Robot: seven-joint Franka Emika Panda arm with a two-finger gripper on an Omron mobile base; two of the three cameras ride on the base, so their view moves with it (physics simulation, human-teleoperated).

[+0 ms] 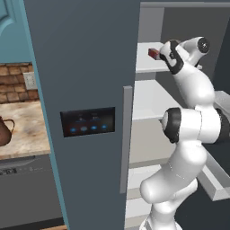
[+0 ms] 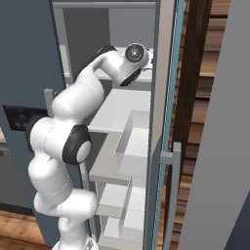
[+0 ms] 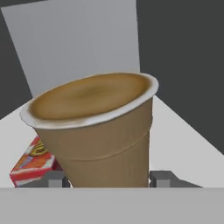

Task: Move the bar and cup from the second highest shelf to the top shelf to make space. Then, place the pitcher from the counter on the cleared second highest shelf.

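Cup between the fingers, high in the cabinet

Cup [image 3: 94, 131] fills most of the hand view, its base cut off at the bottom, so where it rests is hidden. It is tan, flared at a pale rim, with a brown surface inside level with the top. The gripper [image 3: 107, 179] has one grey fingertip [image 3: 56, 178] just left of the cup's foot and the other just right of it — the jaws bracket the cup, but whether they press its wall or stand slightly off it cannot be told.

The bar [image 3: 33, 162] lies flat on the white shelf [image 3: 183, 140] beside the cup, to its left and half hidden behind it; its far end is cut off. From the left base view the bar [image 1: 153, 53] shows as a small red block at the edge of an upper shelf, with the hand itself masked by the arm's wrist.

The pitcher [image 1: 4, 129] sits on the counter [image 1: 27, 130], cut off by the picture's left edge — only part of its belly and loop handle show.
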